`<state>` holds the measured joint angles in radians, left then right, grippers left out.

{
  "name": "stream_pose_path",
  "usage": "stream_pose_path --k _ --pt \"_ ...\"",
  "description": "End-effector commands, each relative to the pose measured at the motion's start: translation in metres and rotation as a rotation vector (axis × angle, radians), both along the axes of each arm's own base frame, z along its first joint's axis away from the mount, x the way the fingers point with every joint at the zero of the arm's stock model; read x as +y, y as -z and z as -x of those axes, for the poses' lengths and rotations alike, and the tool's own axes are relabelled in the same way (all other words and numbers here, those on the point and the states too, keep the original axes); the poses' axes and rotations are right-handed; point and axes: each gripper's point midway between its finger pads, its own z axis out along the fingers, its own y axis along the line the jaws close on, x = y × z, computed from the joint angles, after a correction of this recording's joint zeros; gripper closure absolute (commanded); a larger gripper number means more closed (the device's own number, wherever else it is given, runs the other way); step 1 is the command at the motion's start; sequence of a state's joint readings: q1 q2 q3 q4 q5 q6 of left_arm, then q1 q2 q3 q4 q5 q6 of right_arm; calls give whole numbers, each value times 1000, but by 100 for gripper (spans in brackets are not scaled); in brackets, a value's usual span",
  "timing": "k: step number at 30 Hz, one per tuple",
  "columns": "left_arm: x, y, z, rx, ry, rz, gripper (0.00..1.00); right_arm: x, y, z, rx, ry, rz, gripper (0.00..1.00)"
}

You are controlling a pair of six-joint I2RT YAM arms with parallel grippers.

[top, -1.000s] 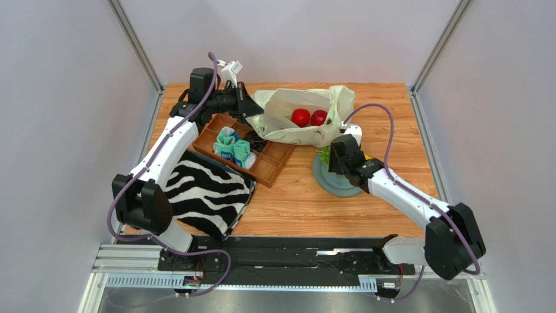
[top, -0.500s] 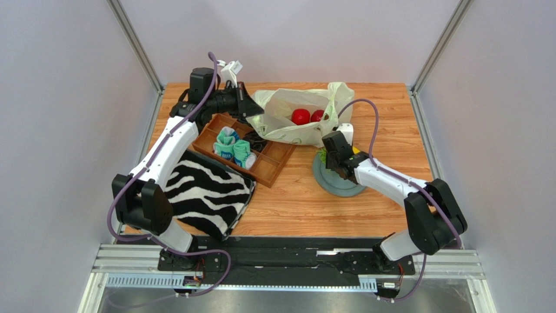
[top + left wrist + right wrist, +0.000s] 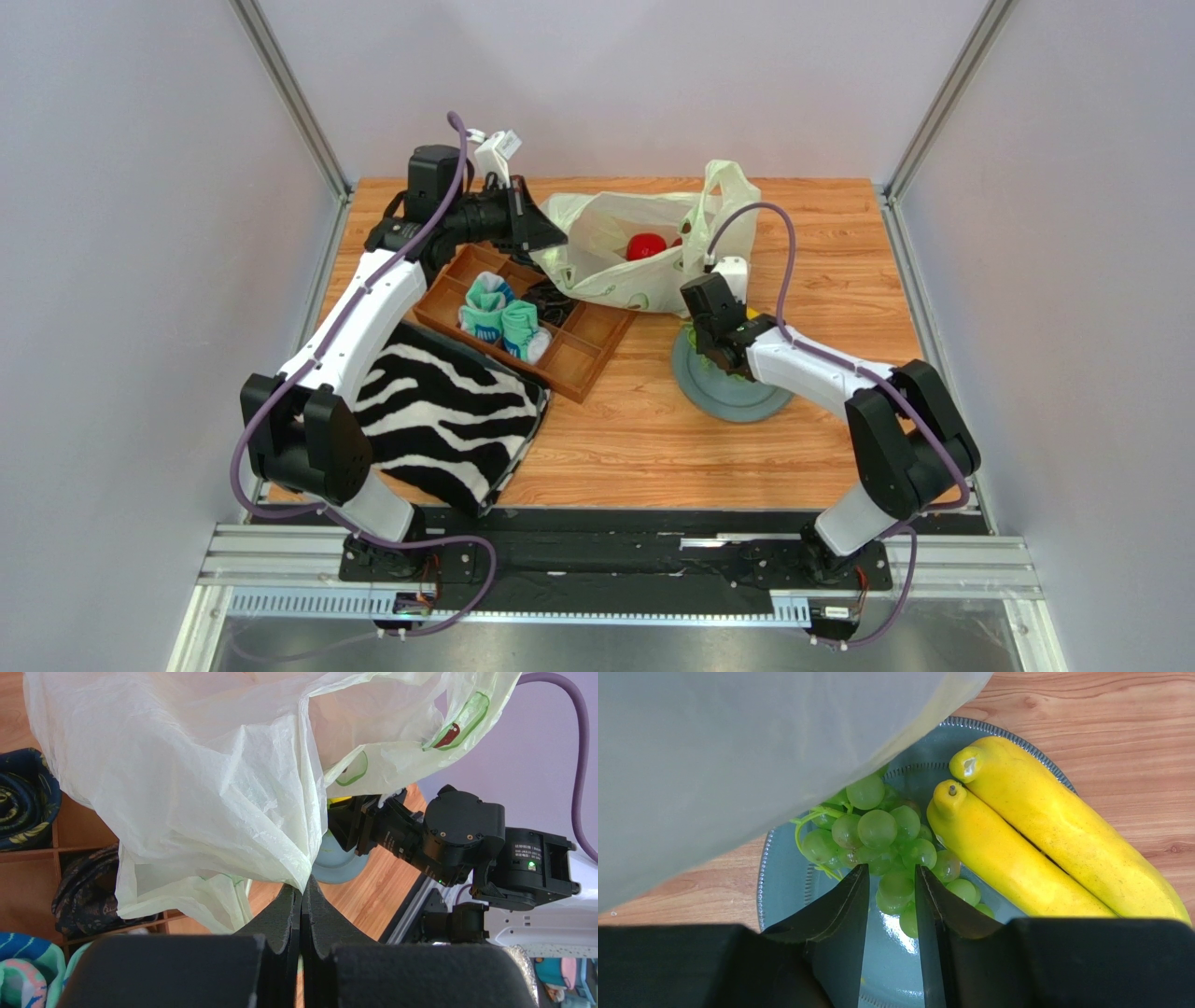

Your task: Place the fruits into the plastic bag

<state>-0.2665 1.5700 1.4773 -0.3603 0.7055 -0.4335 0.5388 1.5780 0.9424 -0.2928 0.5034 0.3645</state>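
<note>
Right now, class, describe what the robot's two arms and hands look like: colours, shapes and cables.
The left arm and right arm have smooth white links joined by chunky black joints. A purple cable loops along each. The left hand and right hand are black, with two matte wedge-shaped fingers tapering to thin tips.

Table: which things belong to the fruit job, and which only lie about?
Job: bag, red fruit, grapes, bananas.
Lying about: plate, tray, socks, zebra cloth.
</note>
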Motion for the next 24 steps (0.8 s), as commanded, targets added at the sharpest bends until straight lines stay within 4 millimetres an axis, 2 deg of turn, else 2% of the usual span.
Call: stream_pose_path --k 1,12,24 --pt "0 -8 -1 -29 7 18 100 -3 -11 -12 -50 32 10 67" --pt "0 -7 -2 -26 6 19 100 -13 -7 -4 -38 54 68 69" --pt "0 -5 -2 -20 6 17 100 -13 4 -2 -11 53 139 72"
